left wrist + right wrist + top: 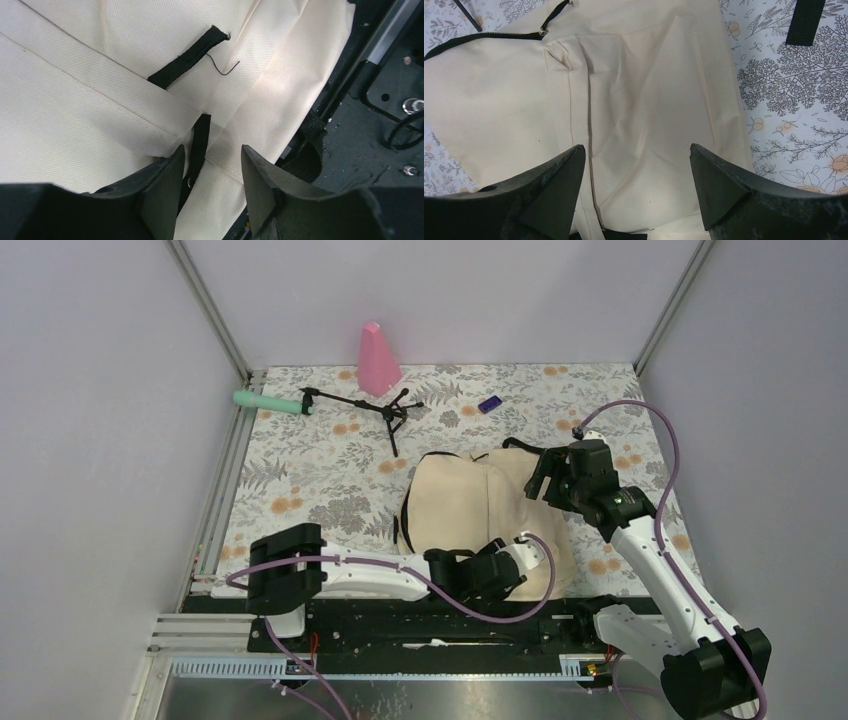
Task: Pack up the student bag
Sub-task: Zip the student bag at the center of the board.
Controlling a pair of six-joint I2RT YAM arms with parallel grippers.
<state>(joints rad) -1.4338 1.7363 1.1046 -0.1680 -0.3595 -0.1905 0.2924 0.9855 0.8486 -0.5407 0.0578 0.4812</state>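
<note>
From the top view you see the student bag (465,505) lying flat on the floral table (320,480), right of centre and close to the near edge, between your two arms. Your left tool (505,565) is stretched across from the left onto the bag's near edge. Your right tool (545,478) hangs at the bag's far right side. That view does not let you judge either tool's jaws.

The wrist views do. In the left wrist view the jaws stand apart with a modest gap, low over the cream fabric. A narrow black strap (201,137) runs up between them without being pinched. You also see a short black webbing loop (187,57) sewn to the fabric, with a loose thread (222,67) at its end. The black base plate (370,145) lies just beside the bag's edge.

In the right wrist view the jaws are spread wide over the bag's panel, gripping nothing. A black zipper (484,36) runs along the top left, and a black strap end (805,22) lies on the table at top right.

Only the top view shows you the far things: a pink cone (378,360), a black tripod (378,412), a mint-green handle (270,402) and a small blue object (489,404). All are apart from the bag.
</note>
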